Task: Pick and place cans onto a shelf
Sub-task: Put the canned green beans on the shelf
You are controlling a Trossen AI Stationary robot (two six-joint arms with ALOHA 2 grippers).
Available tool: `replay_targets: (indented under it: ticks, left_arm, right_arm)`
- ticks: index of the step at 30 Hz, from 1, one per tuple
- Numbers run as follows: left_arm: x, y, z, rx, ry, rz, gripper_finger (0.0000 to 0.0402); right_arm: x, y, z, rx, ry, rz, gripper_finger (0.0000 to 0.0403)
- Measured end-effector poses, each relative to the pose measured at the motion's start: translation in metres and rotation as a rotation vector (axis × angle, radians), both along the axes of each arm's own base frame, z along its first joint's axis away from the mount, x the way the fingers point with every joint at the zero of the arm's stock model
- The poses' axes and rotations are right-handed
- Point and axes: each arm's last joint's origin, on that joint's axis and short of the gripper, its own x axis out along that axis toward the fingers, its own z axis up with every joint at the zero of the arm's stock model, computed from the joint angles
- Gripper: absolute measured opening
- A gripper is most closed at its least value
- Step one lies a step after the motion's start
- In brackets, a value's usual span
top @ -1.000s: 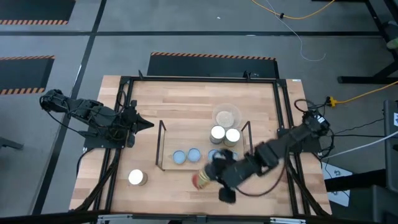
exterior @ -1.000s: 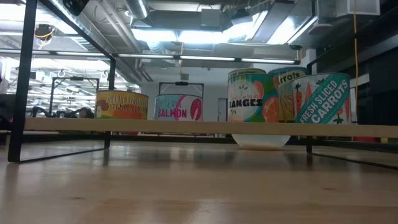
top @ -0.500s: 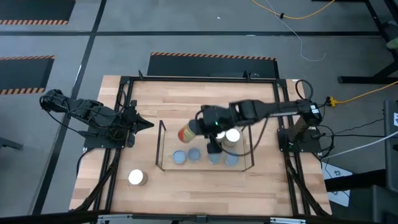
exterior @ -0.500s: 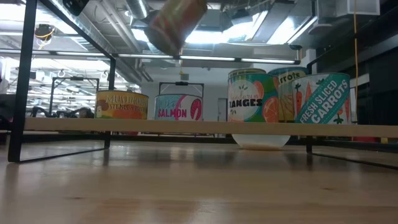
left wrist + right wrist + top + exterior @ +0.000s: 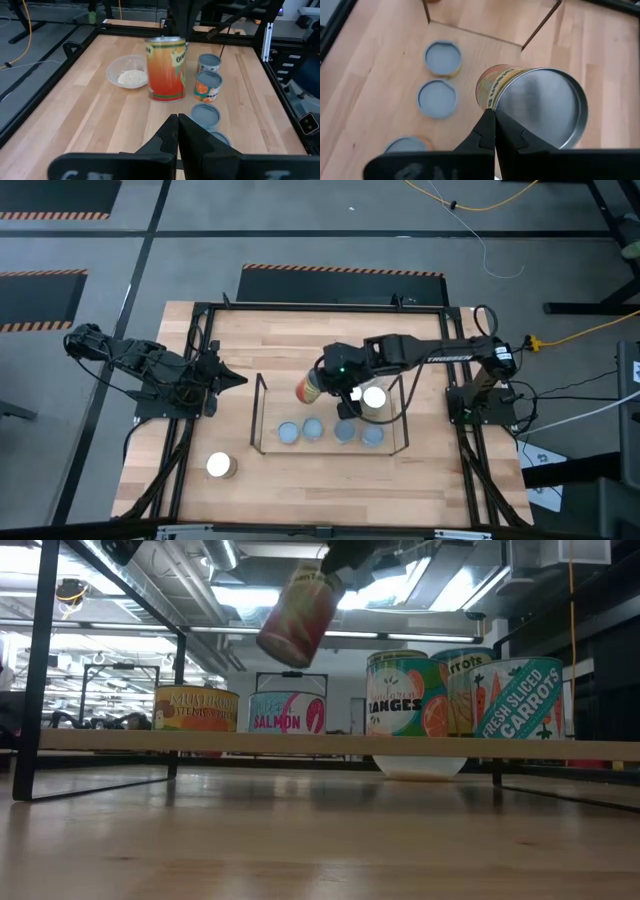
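loose can [image 5: 219,466]: left standing alone on the bare table at the near-left corner, well apart from the shelf, not yet dealt with.

front row [image 5: 330,430]: four cans already parked on the shelf [image 5: 258,412] along its near side; if the carried one is lowered short, these could easily be clipped or knocked.

right gripper [image 5: 338,388]: pinched shut on the rim of the red-orange can [image 5: 298,615], which is held in the air above the shelf and seen tilted in the low view. That's a thin grip, so a swing or slip is probably the main worry.

back pair [image 5: 208,76]: two taller cans stood just beside the drop spot; a tilted landing could be bumped into them.

dish [image 5: 128,77]: sat past the shelf, likely safe.

left gripper [image 5: 238,378]: closed on nothing, parked at the left edge.
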Motion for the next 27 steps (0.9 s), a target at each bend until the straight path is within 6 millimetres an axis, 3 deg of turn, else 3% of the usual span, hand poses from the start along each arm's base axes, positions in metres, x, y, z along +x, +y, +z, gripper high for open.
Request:
replay_targets:
  ticks: [13, 23, 27]
  left_arm:
    - [0.0, 0.0, 0.0, 0.0, 0.0, 0.0, 0.0003]
    - [0.0, 0.0, 0.0, -0.001, 0.0, 0.0, 0.0003]
    - [0.0, 0.0, 0.0, -0.001, 0.0, 0.0, 0.0003]
  right_arm:
    - [0.001, 0.001, -0.04, 0.016, 0.078, 0.016, 0.0]
    - [0.017, 0.002, -0.073, 0.007, 0.158, 0.022, 0.0]
    - [0.019, 0.003, -0.077, 0.006, 0.164, 0.022, 0.0]
